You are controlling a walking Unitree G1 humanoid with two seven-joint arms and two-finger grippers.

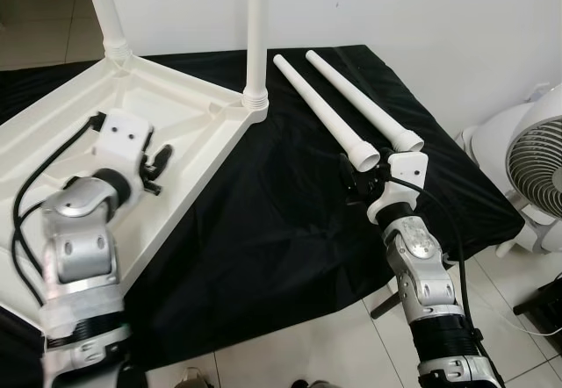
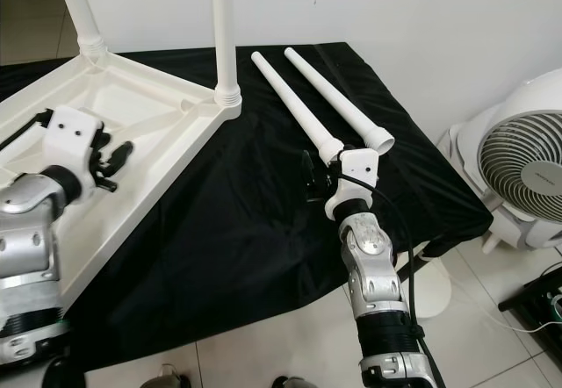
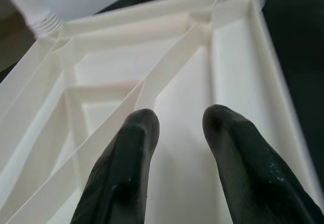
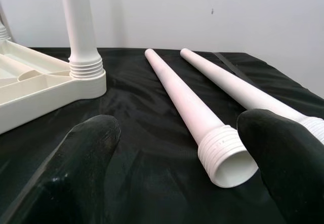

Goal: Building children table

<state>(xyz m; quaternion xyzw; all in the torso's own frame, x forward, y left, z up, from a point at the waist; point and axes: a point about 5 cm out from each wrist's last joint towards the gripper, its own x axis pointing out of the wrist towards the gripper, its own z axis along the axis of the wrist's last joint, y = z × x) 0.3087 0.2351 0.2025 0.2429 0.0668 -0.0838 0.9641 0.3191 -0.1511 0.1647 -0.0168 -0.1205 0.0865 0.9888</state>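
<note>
Beneath my left gripper (image 1: pixel 158 161), whose fingers (image 3: pixel 129 148) hang slightly parted and empty, lies the upturned white tabletop (image 1: pixel 198 111) with two legs screwed in, while my right gripper (image 1: pixel 349 176), spread wide, faces the nearer loose leg's (image 4: pixel 190 107) threaded end, the other loose leg (image 4: pixel 238 89) just beyond.

No legible text is showing on any surface. A small label on the hub of the fan (image 2: pixel 527 173) is appearing as a blur, too small to read.
</note>
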